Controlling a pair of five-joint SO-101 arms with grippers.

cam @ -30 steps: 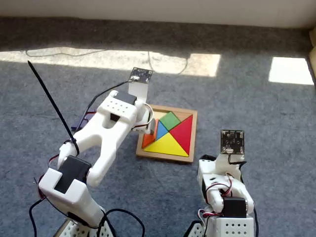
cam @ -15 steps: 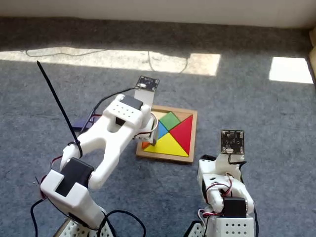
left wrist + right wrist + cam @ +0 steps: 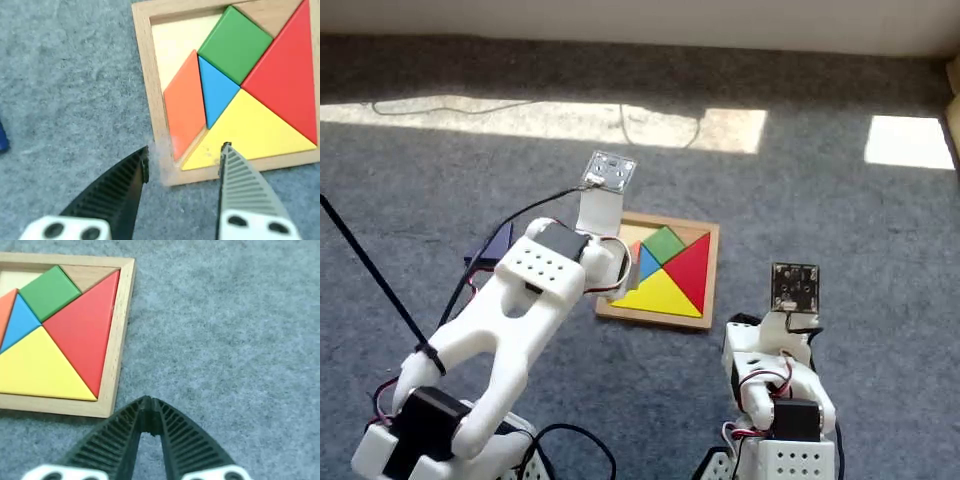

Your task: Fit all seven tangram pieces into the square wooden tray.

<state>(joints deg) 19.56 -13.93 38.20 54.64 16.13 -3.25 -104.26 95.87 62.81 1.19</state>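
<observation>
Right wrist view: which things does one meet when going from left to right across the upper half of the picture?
orange piece → blue triangle → green square → red triangle → right rim of the wooden tray → grey carpet

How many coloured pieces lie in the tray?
5: orange piece at left wall, blue triangle beside it, green square behind, red triangle right, yellow triangle nearest; pale corner patch may be another.

Tray (image 3: 141, 60) – pale wood, smooth, matt. Red piece (image 3: 280, 70) w/ flat matt paint. Surface (image 3: 225, 315): grey fuzzy carpet cloth. Left claw (image 3: 185, 148), right claw (image 3: 149, 402): ribbed black plastic.
</observation>
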